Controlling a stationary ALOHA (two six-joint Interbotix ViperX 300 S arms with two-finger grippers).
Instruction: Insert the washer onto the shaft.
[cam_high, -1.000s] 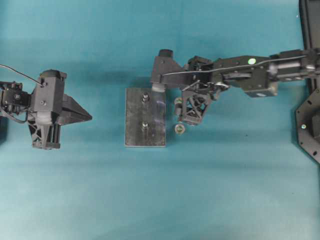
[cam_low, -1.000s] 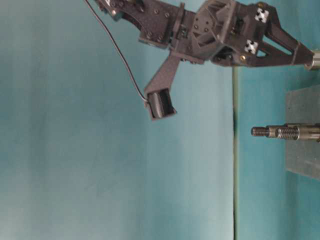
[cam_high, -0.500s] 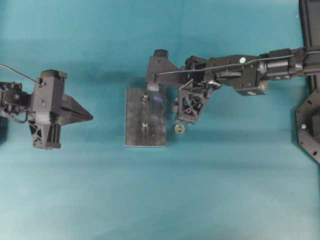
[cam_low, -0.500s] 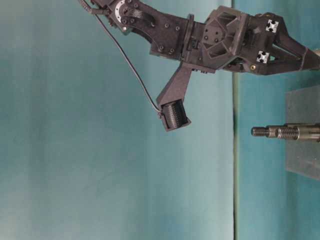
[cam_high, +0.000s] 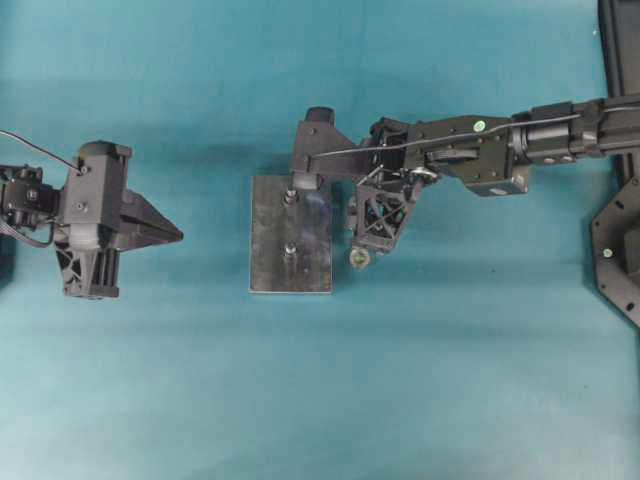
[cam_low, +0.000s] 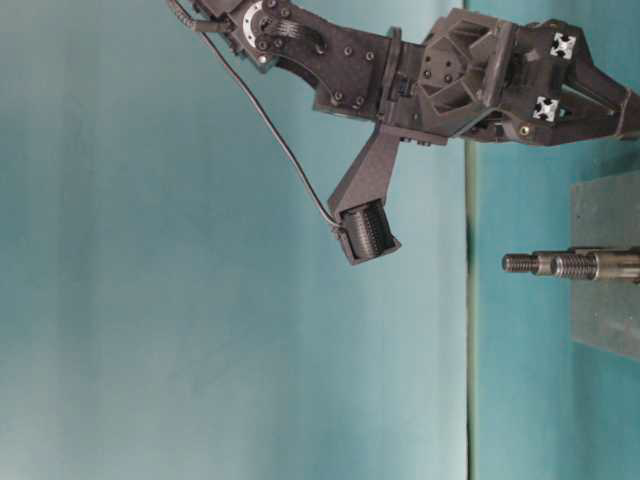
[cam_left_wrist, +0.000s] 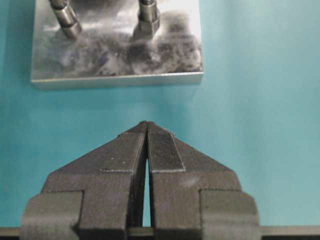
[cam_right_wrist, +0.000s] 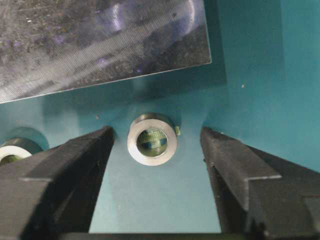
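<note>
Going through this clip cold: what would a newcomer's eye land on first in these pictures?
First, the right claw, open, with a fingertip on either side of a small metal ring lying flat on the teal table, close beside the steel plate. Next, the two threaded posts standing up from that plate. The left claw sits shut and apart, pointing at the plate from the other side.
</note>
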